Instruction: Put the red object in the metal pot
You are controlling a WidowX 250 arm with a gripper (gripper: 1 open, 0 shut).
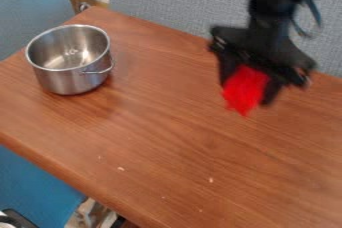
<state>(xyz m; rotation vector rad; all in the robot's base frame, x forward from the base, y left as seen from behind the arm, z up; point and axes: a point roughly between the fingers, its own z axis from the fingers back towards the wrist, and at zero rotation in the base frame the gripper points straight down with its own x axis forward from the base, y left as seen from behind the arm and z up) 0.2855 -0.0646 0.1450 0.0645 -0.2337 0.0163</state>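
Brown wood makes the table, the largest thing here. Above its right part hangs the black gripper, its fingers clenched on the red object. The block is lifted off the wood, its long axis nearly vertical, the lower end tilted slightly left. The metal pot stands upright near the left edge, well apart from the block.
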